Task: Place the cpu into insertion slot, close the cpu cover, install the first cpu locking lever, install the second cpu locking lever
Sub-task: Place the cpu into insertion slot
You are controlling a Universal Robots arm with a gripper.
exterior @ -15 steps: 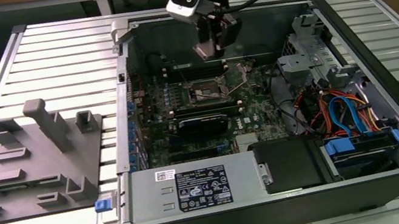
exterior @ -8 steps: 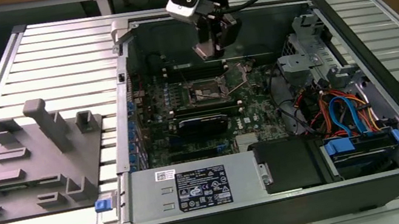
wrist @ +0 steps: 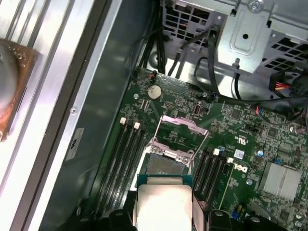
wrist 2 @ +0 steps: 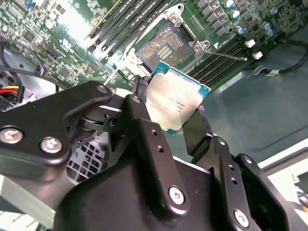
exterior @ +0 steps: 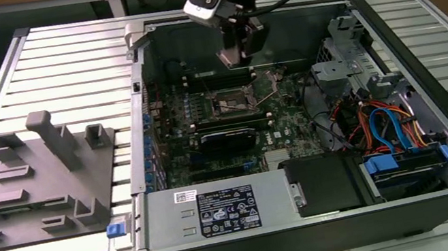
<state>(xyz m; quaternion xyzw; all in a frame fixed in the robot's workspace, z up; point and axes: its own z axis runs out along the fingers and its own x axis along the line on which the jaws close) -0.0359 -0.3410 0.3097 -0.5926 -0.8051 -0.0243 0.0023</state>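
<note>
Holding cpu (wrist 2: 175,98) nr open insertion slot (wrist 2: 166,45), mem slots (wrist 2: 122,19) flanking.

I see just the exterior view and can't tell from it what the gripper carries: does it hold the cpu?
Observer: Yes; in the second wrist view the gripper is shut on the cpu, pinching its edges.
Operator: Is the insertion slot empty?
Observer: Yes, the insertion slot shows bare pins in that view.
Operator: And the cpu cover?
Observer: In the first wrist view the cpu cover stands swung up, off the slot.
</note>
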